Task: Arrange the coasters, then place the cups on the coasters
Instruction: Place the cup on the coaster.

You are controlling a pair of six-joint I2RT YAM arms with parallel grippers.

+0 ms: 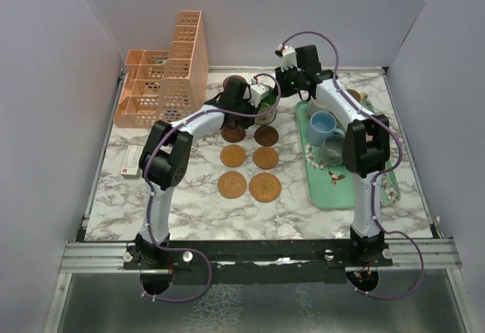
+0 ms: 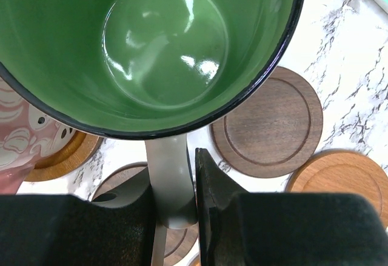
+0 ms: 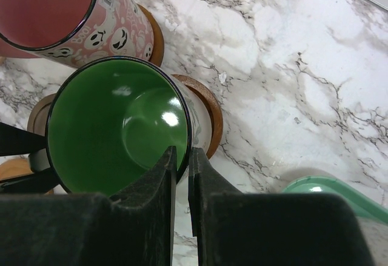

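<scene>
A green-lined cup stands on a brown coaster at the back of the coaster grid. My left gripper is shut on its grey handle. My right gripper is shut on its rim, one finger inside and one outside. The cup fills the left wrist view and sits centre-left in the right wrist view. A pink cup with ghost faces stands on another coaster just to the left. Several bare coasters lie in two columns nearer me.
A mint-green tray on the right holds a blue cup, a grey cup and others. A peach lattice organiser stands at the back left. A small white box lies at the left edge.
</scene>
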